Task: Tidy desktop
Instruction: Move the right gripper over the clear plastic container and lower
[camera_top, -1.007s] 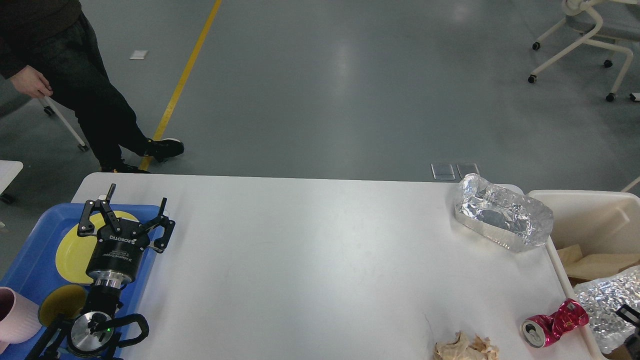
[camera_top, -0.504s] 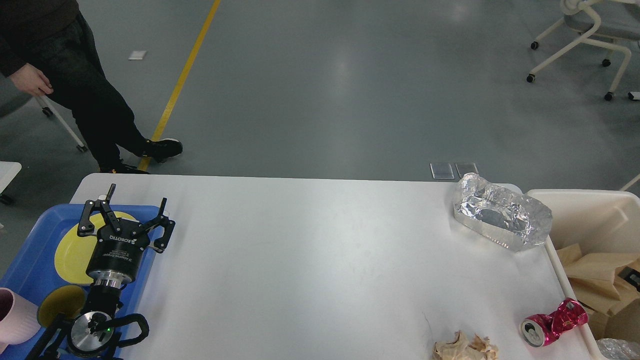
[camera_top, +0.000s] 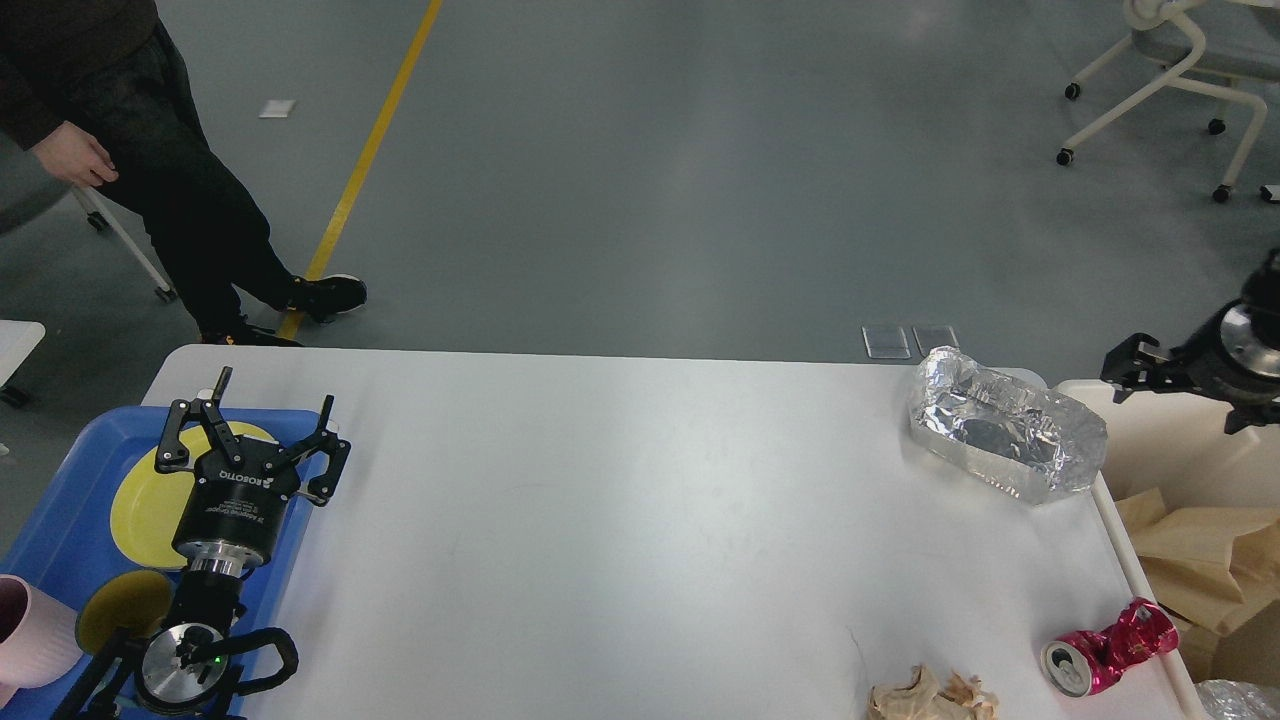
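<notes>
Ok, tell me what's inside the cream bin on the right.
The cream bin holds crumpled brown paper, with a bit of foil at the bottom edge. Whatever lies beneath the paper is covered, and the frame cuts off the rest.

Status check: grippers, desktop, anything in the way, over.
Left gripper open, empty, over blue tray. Right gripper above cream bin, state unclear. Desktop holds foil tray, crushed can, crumpled paper. Nothing blocking.

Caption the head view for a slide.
Left gripper open over blue tray; foil, crushed can remain on desktop.
</notes>
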